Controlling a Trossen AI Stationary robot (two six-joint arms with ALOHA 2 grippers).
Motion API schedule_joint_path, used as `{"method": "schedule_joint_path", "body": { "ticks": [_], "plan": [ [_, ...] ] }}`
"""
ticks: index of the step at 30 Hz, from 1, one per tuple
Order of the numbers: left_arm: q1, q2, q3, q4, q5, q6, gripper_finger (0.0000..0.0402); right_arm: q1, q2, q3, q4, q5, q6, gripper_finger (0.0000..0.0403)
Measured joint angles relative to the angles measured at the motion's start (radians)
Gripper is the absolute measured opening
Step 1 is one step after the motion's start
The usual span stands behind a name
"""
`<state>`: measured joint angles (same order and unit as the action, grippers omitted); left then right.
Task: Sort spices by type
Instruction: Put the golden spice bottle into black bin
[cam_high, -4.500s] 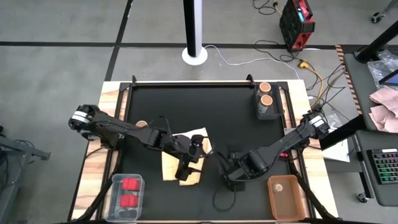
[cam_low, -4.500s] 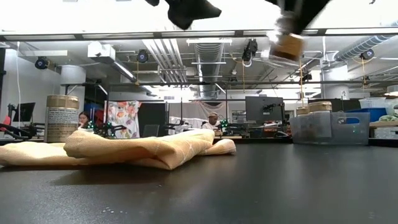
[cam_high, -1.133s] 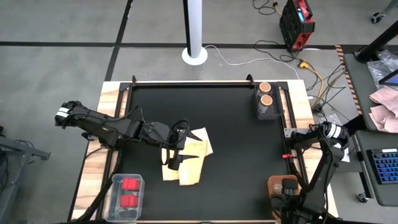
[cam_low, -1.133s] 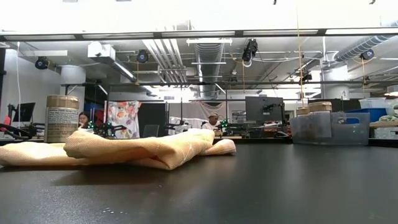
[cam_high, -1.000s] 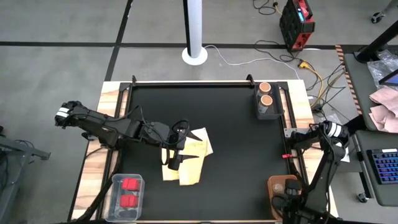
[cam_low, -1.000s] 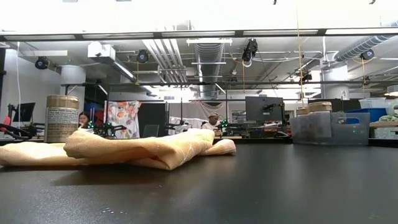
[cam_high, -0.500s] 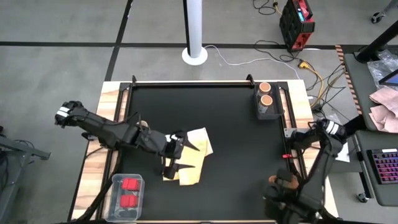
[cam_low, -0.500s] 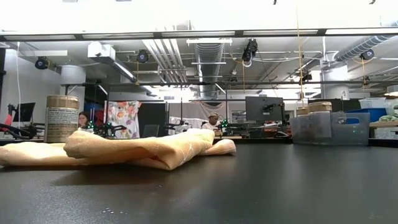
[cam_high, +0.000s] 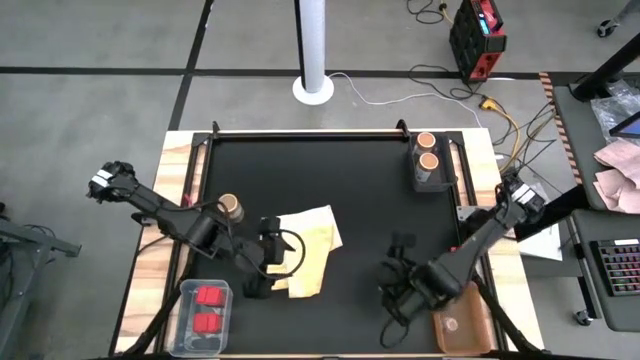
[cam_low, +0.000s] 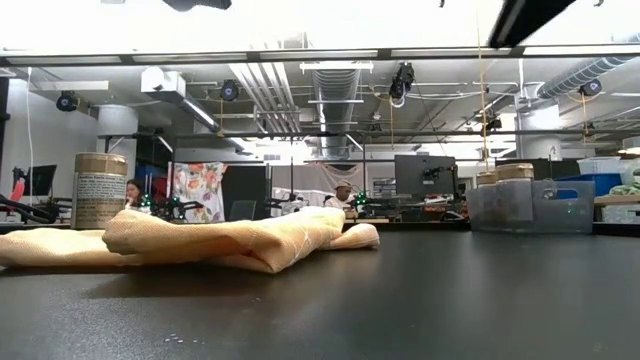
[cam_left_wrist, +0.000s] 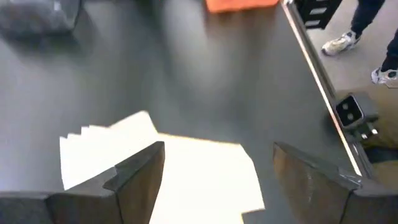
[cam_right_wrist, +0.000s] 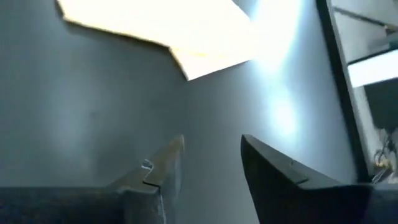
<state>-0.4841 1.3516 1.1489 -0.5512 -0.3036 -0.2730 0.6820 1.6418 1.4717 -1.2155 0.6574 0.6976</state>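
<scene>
Between picks, my left gripper (cam_high: 262, 283) hangs spread and empty over the yellow cloth (cam_high: 308, 245), my right gripper (cam_right_wrist: 208, 163) parted and empty above bare mat, so next I judge the lone jar (cam_high: 230, 207) beside the cloth needs fetching.
</scene>
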Motion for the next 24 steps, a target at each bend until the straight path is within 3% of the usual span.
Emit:
{"method": "schedule_joint_path", "body": {
  "ticks": [5,12,18,24],
  "plan": [
    [0.001,-0.001,0.049,-0.203,-0.01,-0.183,0.0279,-0.074,-0.067,-0.038,0.056,0.0,-0.181,0.013],
    [0.001,0.001,0.128,-0.636,-0.136,-0.389,0.0279,-0.151,-0.262,-0.18,0.149,0.024,-0.201,0.0111],
    [0.044,-0.019,0.118,-0.864,-0.15,-0.499,0.0269,-0.187,-0.412,-0.366,0.466,0.048,-0.308,0.0106],
    [0.119,-0.094,0.043,-0.869,-0.051,-0.412,0.0251,-0.243,-0.449,-0.507,0.812,0.051,-0.514,0.0123]
  ]
}}
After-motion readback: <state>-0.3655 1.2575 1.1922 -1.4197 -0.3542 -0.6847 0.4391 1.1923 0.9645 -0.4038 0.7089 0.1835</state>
